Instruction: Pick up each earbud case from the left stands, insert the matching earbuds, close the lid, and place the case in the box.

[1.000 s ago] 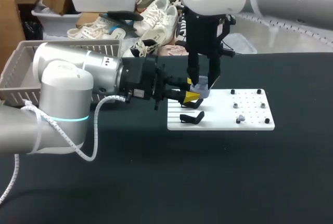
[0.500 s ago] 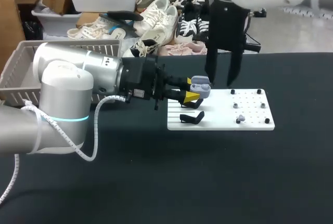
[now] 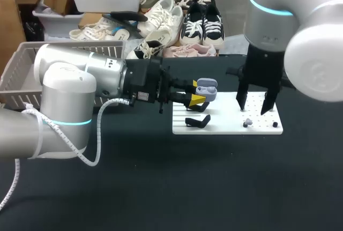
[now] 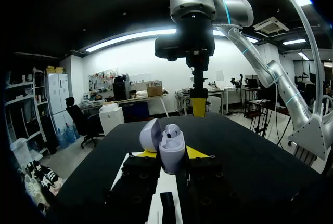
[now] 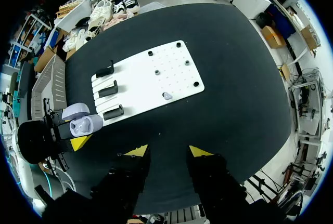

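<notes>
A lavender earbud case (image 3: pixel 207 90) with its lid open is held sideways above the left edge of the white board (image 3: pixel 228 126), my left gripper (image 3: pixel 198 92) shut on it. In the left wrist view the case (image 4: pixel 171 151) sits between the yellow tips, one earbud (image 4: pixel 173 130) inside, lid (image 4: pixel 150 134) tipped back. My right gripper (image 3: pixel 254 105) hangs open and empty over the board's right half, above a loose earbud (image 3: pixel 248 121). From the right wrist view the gripper (image 5: pixel 167 152) is high above the board (image 5: pixel 171 63) and earbud, about level with the case (image 5: pixel 83 123).
Black stands (image 3: pixel 197 120) (image 5: pixel 108 89) line the board's left side, and small black pegs (image 3: pixel 266 95) dot its right half. A grey slatted basket (image 3: pixel 21 75) sits at the table's far left behind my left arm.
My right gripper has moved away from the case to the right, and now hangs over the board's right half. The left arm and the case have stayed still.
</notes>
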Action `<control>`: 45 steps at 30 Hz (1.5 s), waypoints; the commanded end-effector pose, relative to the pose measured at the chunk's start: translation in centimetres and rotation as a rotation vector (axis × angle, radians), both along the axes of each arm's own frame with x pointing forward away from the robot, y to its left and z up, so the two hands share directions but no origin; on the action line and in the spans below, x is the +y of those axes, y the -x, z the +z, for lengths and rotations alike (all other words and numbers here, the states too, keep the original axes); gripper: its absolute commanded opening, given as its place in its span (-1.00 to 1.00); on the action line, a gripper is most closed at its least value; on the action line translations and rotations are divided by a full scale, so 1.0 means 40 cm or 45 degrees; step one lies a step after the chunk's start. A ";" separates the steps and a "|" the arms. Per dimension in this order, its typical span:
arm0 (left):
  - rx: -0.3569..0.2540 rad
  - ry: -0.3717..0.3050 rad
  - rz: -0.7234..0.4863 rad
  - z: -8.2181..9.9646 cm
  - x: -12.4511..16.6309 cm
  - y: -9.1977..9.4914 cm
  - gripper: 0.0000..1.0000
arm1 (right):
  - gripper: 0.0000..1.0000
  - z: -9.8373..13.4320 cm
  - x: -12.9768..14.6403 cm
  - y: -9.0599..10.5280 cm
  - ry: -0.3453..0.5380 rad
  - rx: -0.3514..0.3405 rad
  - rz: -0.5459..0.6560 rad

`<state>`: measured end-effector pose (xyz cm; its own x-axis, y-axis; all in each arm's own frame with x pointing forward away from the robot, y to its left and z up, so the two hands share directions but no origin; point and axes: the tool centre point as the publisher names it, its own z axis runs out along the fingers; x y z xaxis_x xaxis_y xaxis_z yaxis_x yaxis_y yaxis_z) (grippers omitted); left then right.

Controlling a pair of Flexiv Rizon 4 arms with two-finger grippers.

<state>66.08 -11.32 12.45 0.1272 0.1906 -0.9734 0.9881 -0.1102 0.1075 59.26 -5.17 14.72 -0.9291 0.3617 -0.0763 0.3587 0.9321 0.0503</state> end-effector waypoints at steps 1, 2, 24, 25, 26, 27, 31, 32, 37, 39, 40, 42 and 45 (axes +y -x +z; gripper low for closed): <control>0.000 -0.002 0.000 0.000 -0.001 -0.001 -1.00 | -0.15 -0.056 -0.015 -0.004 -0.204 -0.162 -0.015; 0.000 -0.002 0.000 0.000 -0.001 -0.001 -1.00 | -0.16 -0.067 -0.016 -0.008 -0.206 -0.162 -0.024; 0.000 -0.002 0.000 0.000 -0.001 -0.001 -1.00 | -0.15 -0.218 -0.058 -0.119 -0.202 -0.169 0.014; 0.000 -0.002 0.000 0.000 -0.001 -0.001 -1.00 | -0.14 -0.222 -0.058 -0.124 -0.202 -0.169 0.023; 0.000 -0.002 0.000 0.000 -0.001 -0.001 -1.00 | -0.13 -0.225 -0.057 -0.128 -0.206 -0.172 0.036; 0.000 -0.002 0.000 0.000 -0.001 -0.001 -1.00 | -0.11 -0.228 -0.055 -0.133 -0.202 -0.173 0.050; 0.000 -0.002 0.000 0.000 -0.001 -0.001 -1.00 | -0.12 -0.241 -0.048 -0.154 -0.194 -0.180 0.074; 0.000 -0.002 0.000 0.000 -0.001 -0.001 -1.00 | -0.13 -0.244 -0.047 -0.158 -0.193 -0.181 0.076; 0.000 -0.002 0.000 0.000 -0.001 -0.001 -1.00 | -0.14 -0.264 -0.046 -0.175 -0.185 -0.183 0.088; 0.000 -0.002 0.000 0.000 -0.001 -0.001 -1.00 | -0.14 -0.270 -0.047 -0.176 -0.182 -0.181 0.090; 0.000 -0.002 0.000 0.000 -0.001 -0.001 -1.00 | -0.14 -0.274 -0.048 -0.177 -0.181 -0.180 0.089; 0.000 -0.002 0.000 0.000 -0.001 -0.001 -1.00 | -0.15 -0.281 -0.053 -0.175 -0.181 -0.176 0.084; 0.000 -0.002 0.000 0.000 -0.001 -0.001 -1.00 | -0.15 -0.285 -0.058 -0.174 -0.182 -0.172 0.079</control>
<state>66.08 -11.32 12.45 0.1272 0.1906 -0.9734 0.9881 -0.1102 0.1075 66.20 -7.39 3.46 -0.9349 0.3203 -0.1529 0.2826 0.9324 0.2251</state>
